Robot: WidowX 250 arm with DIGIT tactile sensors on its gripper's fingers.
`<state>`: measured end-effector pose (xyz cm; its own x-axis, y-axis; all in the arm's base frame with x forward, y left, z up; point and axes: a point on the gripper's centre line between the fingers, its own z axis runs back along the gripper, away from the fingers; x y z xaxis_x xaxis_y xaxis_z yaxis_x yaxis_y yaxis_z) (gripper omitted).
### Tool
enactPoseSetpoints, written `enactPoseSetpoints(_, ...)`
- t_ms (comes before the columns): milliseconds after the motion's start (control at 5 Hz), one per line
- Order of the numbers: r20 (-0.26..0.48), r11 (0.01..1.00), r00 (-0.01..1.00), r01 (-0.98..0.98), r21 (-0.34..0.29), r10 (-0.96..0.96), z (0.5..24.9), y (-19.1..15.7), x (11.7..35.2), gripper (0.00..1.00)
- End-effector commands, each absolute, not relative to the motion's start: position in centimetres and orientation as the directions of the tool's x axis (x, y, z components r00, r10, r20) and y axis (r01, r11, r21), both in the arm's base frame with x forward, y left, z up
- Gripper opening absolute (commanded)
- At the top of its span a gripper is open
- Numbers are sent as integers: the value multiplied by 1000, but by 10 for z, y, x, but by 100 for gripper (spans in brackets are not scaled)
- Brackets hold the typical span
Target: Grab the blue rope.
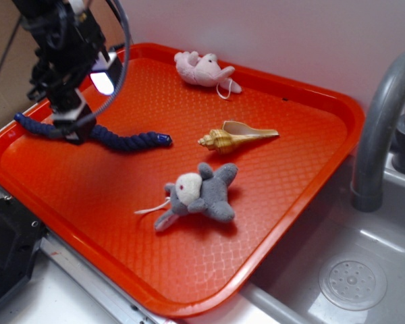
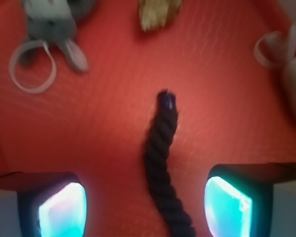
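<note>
The pincer (image 2: 145, 210) stands open, its two pads well apart on either side of the blue rope (image 2: 163, 163), which lies wavy on the red tray (image 1: 290, 196) near its left rim; the approach isn't done, so next it should go lower before closing on the rope.

1. A plain white wall (image 1: 290, 34) fills the upper right of the exterior view, evenly lit and unmarked.
2. A narrow beige strip of wall (image 1: 3, 61) shows at the upper left edge.
3. At the right edge, a curved grey faucet pipe (image 1: 381, 115) arches upward.
4. Below it, in the lower right corner, a grey sink basin (image 1: 385, 236) holds a round perforated drain cover (image 1: 352, 280).
5. Along the bottom left, a pale grey counter edge (image 1: 74, 287) catches soft light.
</note>
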<state>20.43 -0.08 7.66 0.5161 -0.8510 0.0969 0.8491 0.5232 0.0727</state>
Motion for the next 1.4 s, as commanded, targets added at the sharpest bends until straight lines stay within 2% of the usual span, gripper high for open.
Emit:
enactPoseSetpoints(0, 28, 547, 547, 836, 48, -837, 39, 10, 217, 100)
enactPoseSetpoints(200, -25, 530, 531, 847, 32, -847, 18, 10, 217, 100)
enactPoseSetpoints(400, -45, 482, 482, 876, 13, -875, 4, 1, 213, 40)
enactPoseSetpoints(600, -29, 477, 478, 878, 39, -878, 9, -4, 210, 0)
enactPoseSetpoints(1000, -19, 471, 472, 881, 52, -881, 14, -8, 207, 0)
enactPoseSetpoints(1200, -60, 599, 612, 786, 153, -788, 42, -2, 207, 0)
